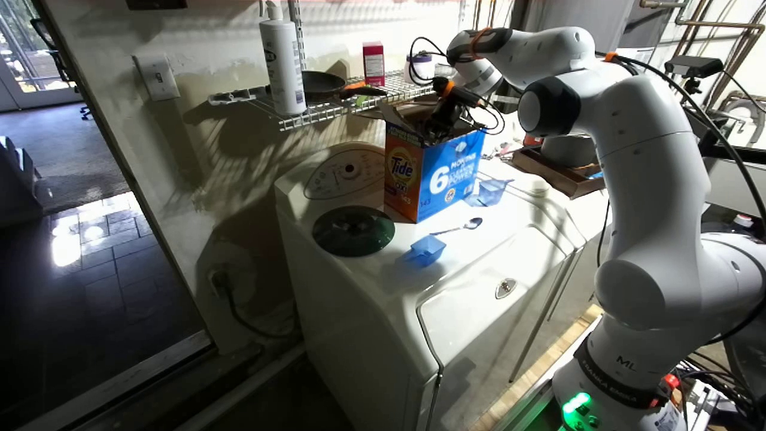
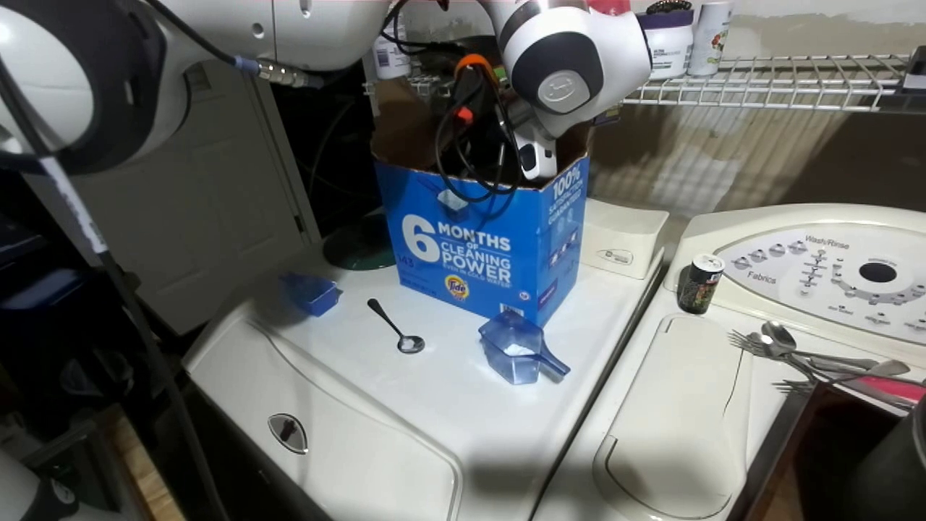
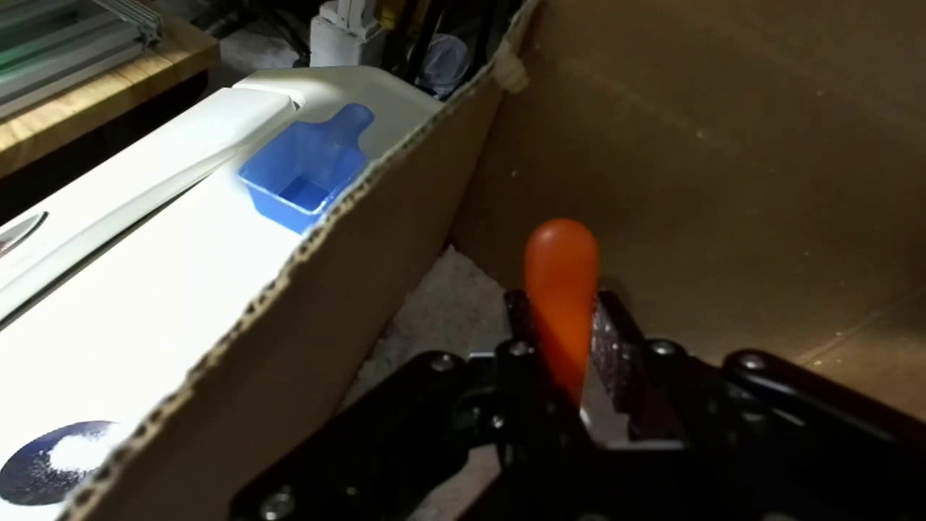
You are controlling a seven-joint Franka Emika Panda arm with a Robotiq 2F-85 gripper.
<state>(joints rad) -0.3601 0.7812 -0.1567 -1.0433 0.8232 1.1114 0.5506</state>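
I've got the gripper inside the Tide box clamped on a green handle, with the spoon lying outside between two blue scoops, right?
Wrong colour: the wrist view shows an orange handle, not green. The gripper does hold it inside the Tide box, and the spoon lies outside between two blue scoops.

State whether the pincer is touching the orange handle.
Touching: the wrist view shows the pincer shut on the orange handle, clamping it between its fingers.

My wrist view is slightly soft, hard glare bleaching the machine top (image 3: pixel 166 289) while the box (image 3: pixel 651 159) is dim inside around my dark fingers (image 3: pixel 615 351), and in an exterior view light glares off the floor tiles (image 1: pixel 99 260) and the wire shelf (image 1: pixel 290 124) throws streaked shadows down the wall (image 1: pixel 257 161)
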